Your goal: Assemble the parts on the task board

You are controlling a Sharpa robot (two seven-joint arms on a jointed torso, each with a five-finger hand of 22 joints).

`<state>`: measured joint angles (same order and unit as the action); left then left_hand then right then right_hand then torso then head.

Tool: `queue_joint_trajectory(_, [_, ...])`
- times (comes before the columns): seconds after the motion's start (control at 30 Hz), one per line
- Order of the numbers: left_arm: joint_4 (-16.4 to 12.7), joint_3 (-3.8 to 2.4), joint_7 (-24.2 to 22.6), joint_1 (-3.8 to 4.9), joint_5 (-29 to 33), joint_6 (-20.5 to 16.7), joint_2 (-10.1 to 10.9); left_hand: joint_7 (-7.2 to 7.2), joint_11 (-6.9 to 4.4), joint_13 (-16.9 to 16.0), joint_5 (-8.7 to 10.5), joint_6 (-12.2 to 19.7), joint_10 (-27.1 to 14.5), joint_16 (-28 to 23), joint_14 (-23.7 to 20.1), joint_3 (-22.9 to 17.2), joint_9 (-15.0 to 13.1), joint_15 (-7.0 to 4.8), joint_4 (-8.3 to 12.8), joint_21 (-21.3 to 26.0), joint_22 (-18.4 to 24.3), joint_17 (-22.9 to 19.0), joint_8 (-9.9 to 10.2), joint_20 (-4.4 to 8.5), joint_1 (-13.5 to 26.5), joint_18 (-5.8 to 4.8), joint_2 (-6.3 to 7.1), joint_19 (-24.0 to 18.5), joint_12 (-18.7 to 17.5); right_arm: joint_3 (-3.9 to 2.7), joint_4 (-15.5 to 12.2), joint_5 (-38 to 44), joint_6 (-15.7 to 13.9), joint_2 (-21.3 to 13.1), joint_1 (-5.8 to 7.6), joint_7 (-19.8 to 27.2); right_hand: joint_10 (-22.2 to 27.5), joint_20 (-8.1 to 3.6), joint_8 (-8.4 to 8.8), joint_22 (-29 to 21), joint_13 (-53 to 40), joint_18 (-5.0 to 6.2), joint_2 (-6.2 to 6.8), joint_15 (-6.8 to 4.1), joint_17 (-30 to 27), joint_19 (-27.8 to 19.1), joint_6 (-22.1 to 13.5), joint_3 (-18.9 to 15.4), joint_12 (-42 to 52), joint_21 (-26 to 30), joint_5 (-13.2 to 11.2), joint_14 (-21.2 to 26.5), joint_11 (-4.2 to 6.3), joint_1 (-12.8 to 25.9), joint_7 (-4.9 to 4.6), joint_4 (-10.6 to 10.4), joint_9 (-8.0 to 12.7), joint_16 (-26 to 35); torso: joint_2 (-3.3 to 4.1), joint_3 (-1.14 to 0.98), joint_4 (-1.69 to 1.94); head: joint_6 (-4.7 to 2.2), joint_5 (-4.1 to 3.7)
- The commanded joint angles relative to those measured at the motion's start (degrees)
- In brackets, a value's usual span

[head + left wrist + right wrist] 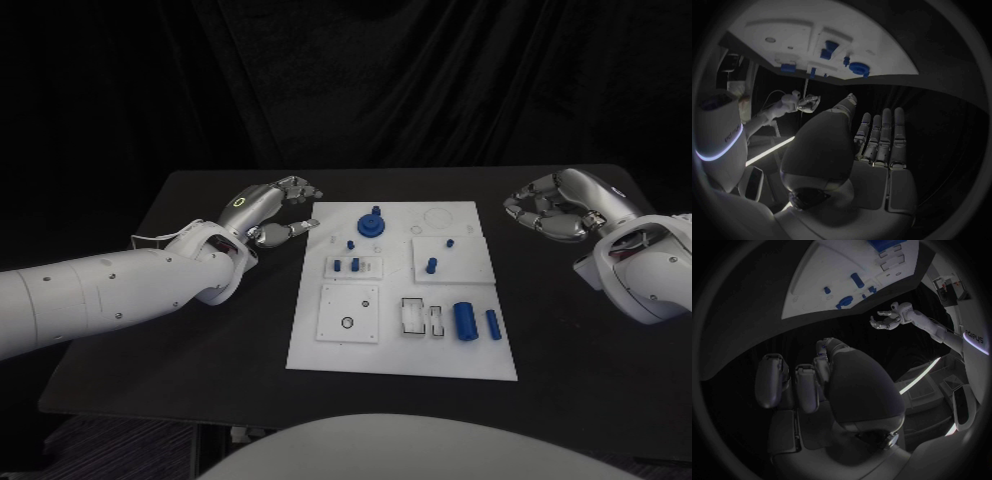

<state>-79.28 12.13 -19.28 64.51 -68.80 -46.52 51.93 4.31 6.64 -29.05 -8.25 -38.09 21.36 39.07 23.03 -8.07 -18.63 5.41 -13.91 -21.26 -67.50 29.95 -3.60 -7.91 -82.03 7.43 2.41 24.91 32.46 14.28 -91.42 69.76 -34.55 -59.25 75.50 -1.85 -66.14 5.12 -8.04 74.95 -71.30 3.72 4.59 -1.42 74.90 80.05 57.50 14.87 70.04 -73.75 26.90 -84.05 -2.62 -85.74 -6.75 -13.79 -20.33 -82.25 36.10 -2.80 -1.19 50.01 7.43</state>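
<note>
While parts [464, 320] lie on the task board [329, 350], left hand [271, 205] fingers spread, right hand [555, 207] fingers curled, both empty

The place looked like a robotics lab or test cell set up for recording. A black table [188, 330] stood before a black curtain [375, 80] that closed off the whole far side. In the middle of the table lay a white task board [332, 350] with small blue parts [464, 320], the kind of fixture used for manipulation trials rather than home or shop work.
</note>
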Motion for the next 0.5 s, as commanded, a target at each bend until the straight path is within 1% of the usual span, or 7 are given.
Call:
queue_joint_trajectory(0.03, [-2.68,-0.04,-16.39,0.09,28.46,8.44,1.53,-0.97,-0.97,3.30,-1.52,1.20,-5.05,-8.05,-7.85,2.63,1.32,-0.96,-2.51,7.99,4.90,-6.30,-0.12,1.51,0.94,-1.30,-0.79,-7.26,-0.20,-0.12,-0.52,1.77,2.80,0.68,1.42,-2.77,10.52,0.20,-1.13,8.37,6.37,1.00,0.78,0.60,5.41,-2.07,-0.76,1.00,-10.26,3.39,2.24,-0.38,-0.37,-1.05,-0.43,0.59,-1.15,3.50,-0.02,-0.01,0.12,-0.01,-0.02])
queue_joint_trajectory(0.1, [-4.28,-0.04,-19.69,0.10,36.60,13.87,2.57,-1.72,-1.38,5.53,-3.64,3.60,-7.70,-12.01,-11.09,4.46,2.82,-1.49,-2.52,12.56,8.08,-9.15,0.14,2.28,2.83,-1.68,-1.75,-11.97,-1.09,-0.12,-0.72,3.75,3.99,1.27,2.24,-3.86,18.22,0.41,-1.76,7.86,12.71,1.33,1.33,0.81,3.83,-3.12,-1.79,1.67,-17.99,5.17,3.04,0.60,-0.59,-1.48,-0.63,1.07,-1.91,5.26,0.01,0.08,0.19,-0.01,-0.07])
queue_joint_trajectory(0.2, [-6.16,-0.03,-22.58,0.10,47.25,22.27,3.56,-2.70,-3.54,12.70,-6.46,9.62,-13.64,-28.27,-19.04,8.20,6.40,-3.26,-2.78,17.66,14.80,-21.15,0.68,3.66,5.56,-1.24,-3.51,-15.14,-7.32,-0.12,-0.82,7.92,6.38,2.25,2.97,-5.80,25.45,0.68,-1.74,6.85,17.66,2.06,2.47,1.13,0.42,-5.88,-4.92,2.79,-25.01,9.17,3.06,3.49,-1.25,-1.72,-0.75,1.81,-2.52,9.18,0.06,0.23,0.26,-0.01,-0.07])
queue_joint_trajectory(0.23, [-6.76,-0.03,-23.28,0.10,50.93,25.39,3.73,-3.15,-4.88,16.51,-5.23,8.91,-15.48,-33.10,-20.71,9.81,6.82,-3.60,-2.60,18.34,22.10,-24.76,0.46,3.64,6.99,-1.03,-5.30,-16.65,-11.58,-0.12,-0.70,9.69,7.18,2.71,3.11,-6.32,27.02,0.70,-1.74,6.47,18.87,2.38,2.68,1.02,-1.18,-7.12,-5.99,2.90,-26.47,10.85,2.60,4.92,-1.62,-1.55,-0.72,2.02,-2.71,10.96,0.08,0.34,0.43,-0.01,-0.19])
queue_joint_trajectory(0.33, [-8.08,-0.03,-24.50,0.09,57.39,31.57,3.85,-6.42,-6.99,22.19,-3.59,10.75,-17.03,-37.71,-22.17,14.17,9.43,-2.61,-3.06,18.66,32.65,-28.57,0.77,2.80,10.35,-0.67,-9.61,-18.91,-17.47,-0.12,0.06,13.46,8.09,3.93,3.03,-6.69,29.51,1.04,-2.34,6.17,21.58,2.69,3.18,1.44,-2.89,-8.67,-7.21,2.87,-29.19,12.96,0.55,6.60,-2.33,-1.29,-0.76,2.68,-3.28,12.44,0.00,0.50,0.68,-0.01,-0.62])
queue_joint_trajectory(0.4, [-9.03,-0.03,-25.35,0.09,60.45,35.25,3.86,-9.02,-7.13,24.90,-2.41,14.30,-17.09,-38.52,-22.41,17.76,12.28,-2.59,-2.82,18.80,38.15,-29.34,1.06,2.30,10.43,-0.54,-11.46,-19.52,-19.44,-0.12,0.85,15.91,8.27,4.88,2.29,-6.61,30.29,1.12,-2.15,6.24,22.66,2.70,3.26,1.50,-3.07,-8.70,-8.19,2.92,-30.24,13.08,-0.72,6.72,-2.54,-1.17,-0.67,2.75,-3.23,12.37,-0.02,0.68,0.94,-0.01,-1.18])
queue_joint_trajectory(0.5, [-10.23,-0.03,-25.96,0.09,62.68,38.47,3.88,-9.48,-8.15,26.72,-1.00,16.55,-16.54,-38.79,-22.46,20.78,14.46,-2.56,-2.72,18.79,40.62,-29.61,1.30,2.17,10.20,-0.29,-12.56,-19.32,-20.78,-0.12,1.96,18.44,7.73,5.91,0.93,-5.98,31.39,1.51,-1.71,6.51,26.18,2.61,3.62,2.13,-3.27,-8.22,-9.40,3.17,-33.43,12.78,-2.59,6.50,-3.29,-0.67,-0.58,2.48,-2.92,11.73,0.03,1.02,1.32,-0.01,-2.29])
